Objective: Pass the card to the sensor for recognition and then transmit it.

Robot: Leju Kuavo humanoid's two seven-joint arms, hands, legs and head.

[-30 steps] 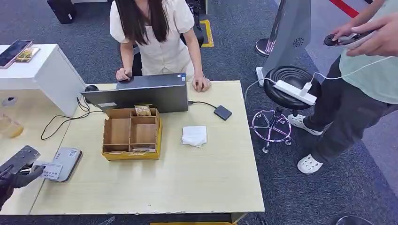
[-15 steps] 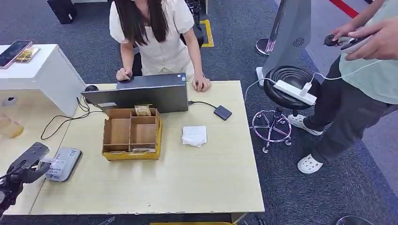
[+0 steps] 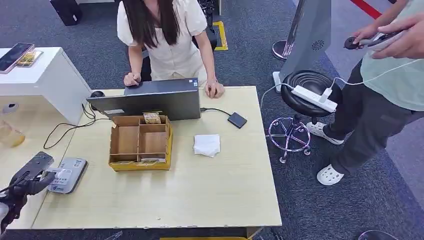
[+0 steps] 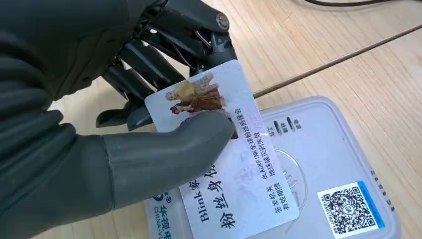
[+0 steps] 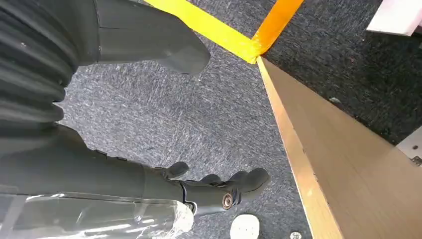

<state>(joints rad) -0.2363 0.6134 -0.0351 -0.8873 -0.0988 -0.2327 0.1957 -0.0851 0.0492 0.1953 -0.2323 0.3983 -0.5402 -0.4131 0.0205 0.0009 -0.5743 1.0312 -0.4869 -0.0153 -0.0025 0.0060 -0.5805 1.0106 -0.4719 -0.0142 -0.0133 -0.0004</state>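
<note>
Holding card [image 4: 234,174] flat, lengthwise over sensor [image 4: 323,169]

Bare table [image 3: 210,190] right of the reader [image 3: 67,174] — box [image 3: 140,143] stands beyond.

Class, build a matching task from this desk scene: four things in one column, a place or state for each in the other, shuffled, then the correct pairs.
1. card
2. card reader
3. cardboard tray
4. white napkin

A. in front of the laptop
B. pinched in the left robot hand
C. near the table's left edge
D. to the right of the tray

Pairs: 1-B, 2-C, 3-A, 4-D
</note>
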